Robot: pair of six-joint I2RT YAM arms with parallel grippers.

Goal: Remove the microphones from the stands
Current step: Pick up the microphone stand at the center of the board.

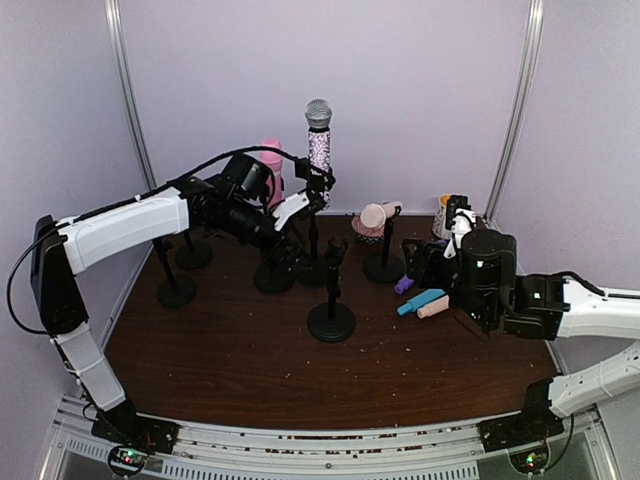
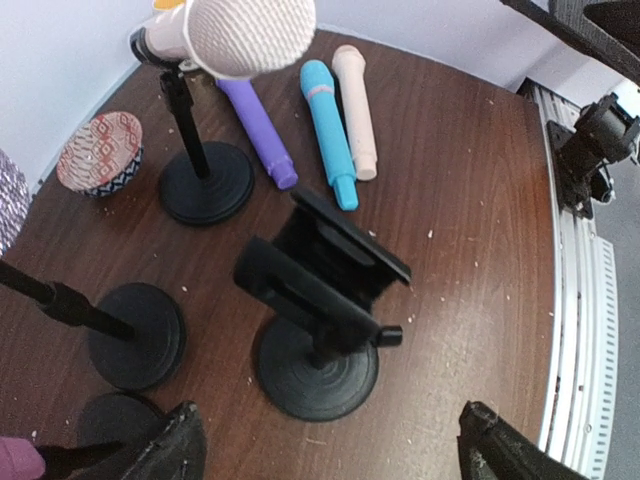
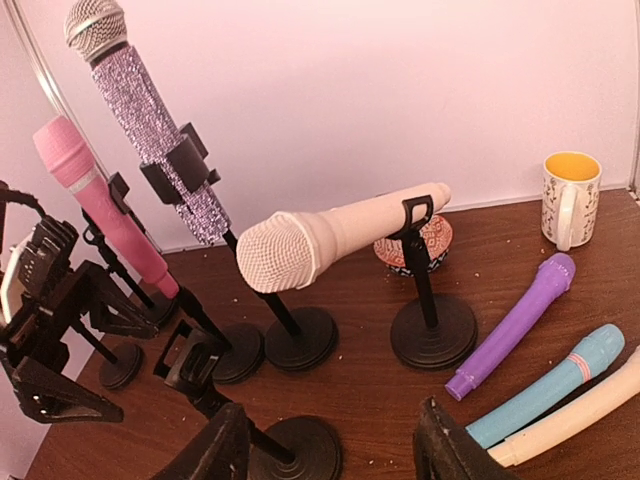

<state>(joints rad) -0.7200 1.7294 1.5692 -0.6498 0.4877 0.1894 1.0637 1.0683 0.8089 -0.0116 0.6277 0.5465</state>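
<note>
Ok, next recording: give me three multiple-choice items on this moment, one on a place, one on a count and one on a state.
1. Where does the mug stand?
A. back right of the table
B. front centre
C. left edge

2. How many microphones lie flat on the table?
A. one
B. three
C. five

3. The clip of the front stand is:
A. holding a pink microphone
B. wrapped in cable
C. empty

Answers:
1 A, it stands near the back wall on the right.
2 B, the purple microphone, blue microphone and cream microphone lie side by side.
3 C, nothing sits in the clip.
</note>
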